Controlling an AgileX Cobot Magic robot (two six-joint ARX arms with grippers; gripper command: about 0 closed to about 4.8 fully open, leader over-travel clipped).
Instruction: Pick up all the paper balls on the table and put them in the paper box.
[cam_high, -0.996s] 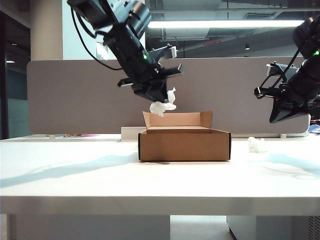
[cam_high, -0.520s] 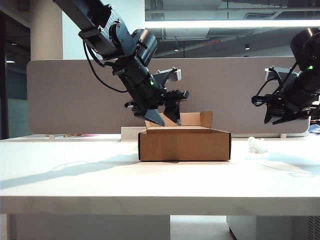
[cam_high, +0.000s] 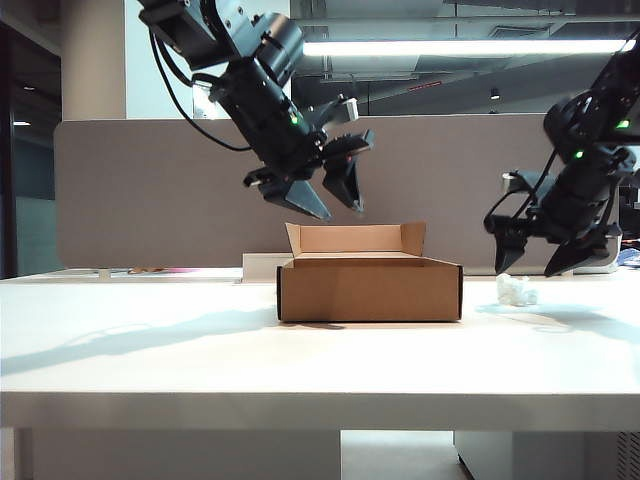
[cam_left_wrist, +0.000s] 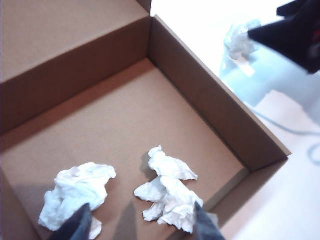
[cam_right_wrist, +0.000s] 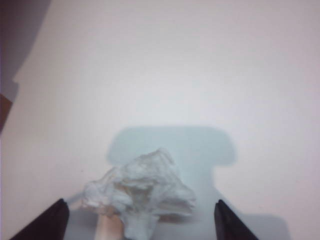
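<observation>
Jaws of the left gripper (cam_high: 326, 196) stand spread and empty above the rear of the paper box (cam_high: 369, 288), pointing down into it; this placement over the open top suits letting a load fall inside rather than onto the bench (cam_high: 200, 350). Its wrist view looks straight into the box, where two paper balls lie on the cardboard floor: one near a corner (cam_left_wrist: 76, 195), the other just beside it (cam_left_wrist: 167, 191), up against the near wall. Both dark fingertips (cam_left_wrist: 76, 226) frame these wads without touching them.

Jaws of the right gripper (cam_high: 532, 262) are spread wide and aimed downward at the third paper ball (cam_high: 515, 290), which rests on the bench to the right of the box, clear of its side wall. In the right wrist view that wad (cam_right_wrist: 141, 191) lies between the two fingertips (cam_right_wrist: 44, 221), neither of which touches it, so the wide opening appears chosen to straddle the lumpy paper before closing.

Judged state of the task: two of three balls boxed, one awaiting a grasp. Crumpled paper is light and springy, so a shallow pinch could slip.
</observation>
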